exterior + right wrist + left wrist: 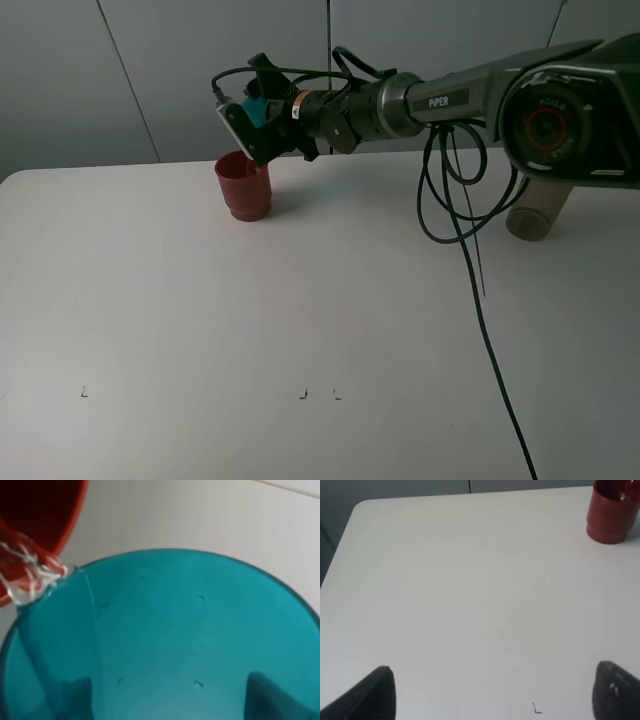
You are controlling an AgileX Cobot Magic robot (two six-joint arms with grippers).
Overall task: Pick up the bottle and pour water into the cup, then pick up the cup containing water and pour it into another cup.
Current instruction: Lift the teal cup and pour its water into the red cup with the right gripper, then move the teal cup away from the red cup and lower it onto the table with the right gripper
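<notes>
Only clear text: "PIPER" in white letters on the right arm's (470,95) grey forearm link, high view. The round black joint housing (548,120) on the same arm, over the bench's right edge, has red ring lettering, too small to read. The table (200,330) carries small dark corner-shaped marks near the front edge: one toward the front-left (84,392), a pair around front-middle (303,396); these are marks, not letters. One similar mark (537,709) shows in the left wrist view. No label or print readable on the red cup (243,186), nor on the teal cup (165,640).
</notes>
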